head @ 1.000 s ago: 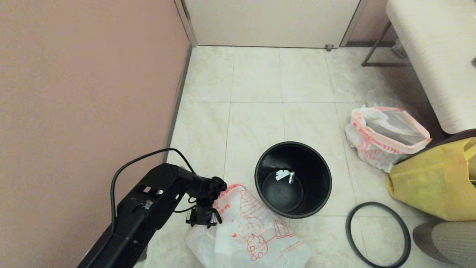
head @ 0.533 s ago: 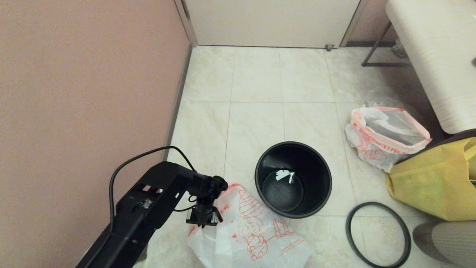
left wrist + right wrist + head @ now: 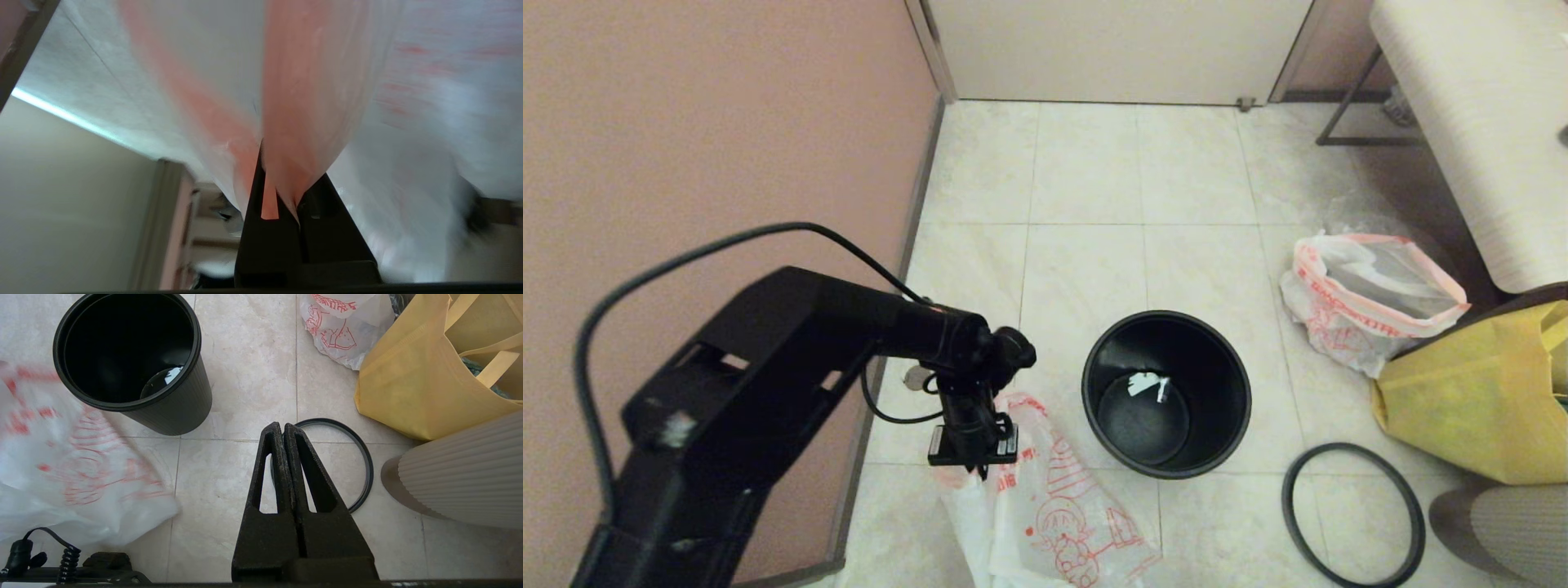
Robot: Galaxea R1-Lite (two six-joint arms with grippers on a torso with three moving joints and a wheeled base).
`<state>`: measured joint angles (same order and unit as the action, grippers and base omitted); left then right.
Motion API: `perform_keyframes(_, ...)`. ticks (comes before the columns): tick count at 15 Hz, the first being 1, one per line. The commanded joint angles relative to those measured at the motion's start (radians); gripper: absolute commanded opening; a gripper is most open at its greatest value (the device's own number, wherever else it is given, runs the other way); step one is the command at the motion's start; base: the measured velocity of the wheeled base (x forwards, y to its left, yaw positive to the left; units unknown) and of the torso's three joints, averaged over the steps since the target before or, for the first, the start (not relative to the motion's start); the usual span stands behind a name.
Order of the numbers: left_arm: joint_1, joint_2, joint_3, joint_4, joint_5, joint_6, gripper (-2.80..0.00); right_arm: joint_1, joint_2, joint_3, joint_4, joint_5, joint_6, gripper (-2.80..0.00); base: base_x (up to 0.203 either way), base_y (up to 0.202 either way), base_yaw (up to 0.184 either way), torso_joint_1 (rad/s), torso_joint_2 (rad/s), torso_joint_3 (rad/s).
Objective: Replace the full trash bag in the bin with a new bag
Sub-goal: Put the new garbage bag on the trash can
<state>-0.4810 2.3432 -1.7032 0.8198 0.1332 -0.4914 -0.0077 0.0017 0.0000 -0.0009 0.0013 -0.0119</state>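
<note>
While the bin stands empty mid-floor, ready for lining, the full trash bag sits set aside toward the floor's right edge. The new bag hangs from the left gripper, pinched at its red-orange mouth band, seemingly to shake it open. That arm reaches forward near the wall, wrist pointing down. The right gripper is held back, pointing toward the hoop, fingers pressed together, empty.
</note>
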Motion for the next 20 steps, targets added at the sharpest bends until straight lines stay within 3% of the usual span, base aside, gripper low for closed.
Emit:
perform_keyframes(1, -0.045, -0.289, 0.087, 0.016, -0.002, -0.021, -2.80, 0.000, 0.000, 0.000, 0.000, 0.000, 0.000, -2.80, 0.000, 0.000, 0.000, 0.000, 0.00, 0.000)
perform_keyframes(5, -0.168, -0.575, 0.146, 0.154, 0.054, -0.084, -2.80, 0.000, 0.000, 0.000, 0.000, 0.000, 0.000, -2.80, 0.000, 0.000, 0.000, 0.000, 0.00, 0.000)
perform_keyframes(9, -0.308, -0.804, 0.136, 0.310, 0.065, -0.102, -2.80, 0.000, 0.000, 0.000, 0.000, 0.000, 0.000, -2.80, 0.000, 0.000, 0.000, 0.000, 0.00, 0.000)
perform_keyframes(11, -0.354, -0.854, 0.120, 0.328, 0.036, -0.104, -2.80, 0.000, 0.000, 0.000, -0.001, 0.000, 0.000, -2.80, 0.000, 0.000, 0.000, 0.000, 0.00, 0.000)
perform_keyframes(13, -0.373, -0.881, 0.112, 0.327, -0.034, -0.100, -2.80, 0.000, 0.000, 0.000, -0.001, 0.000, 0.000, -2.80, 0.000, 0.000, 0.000, 0.000, 0.00, 0.000)
perform_keyframes(15, -0.411, -0.893, 0.073, 0.324, -0.069, -0.060, -2.80, 0.000, 0.000, 0.000, -0.001, 0.000, 0.000, -2.80, 0.000, 0.000, 0.000, 0.000, 0.00, 0.000)
perform_keyframes(17, -0.454, -0.894, 0.026, 0.322, -0.072, -0.042, -2.80, 0.000, 0.000, 0.000, 0.001, 0.000, 0.000, -2.80, 0.000, 0.000, 0.000, 0.000, 0.00, 0.000)
perform_keyframes(20, -0.489, -0.901, -0.086, 0.323, -0.009, -0.038, -2.80, 0.000, 0.000, 0.000, -0.001, 0.000, 0.000, -2.80, 0.000, 0.000, 0.000, 0.000, 0.00, 0.000)
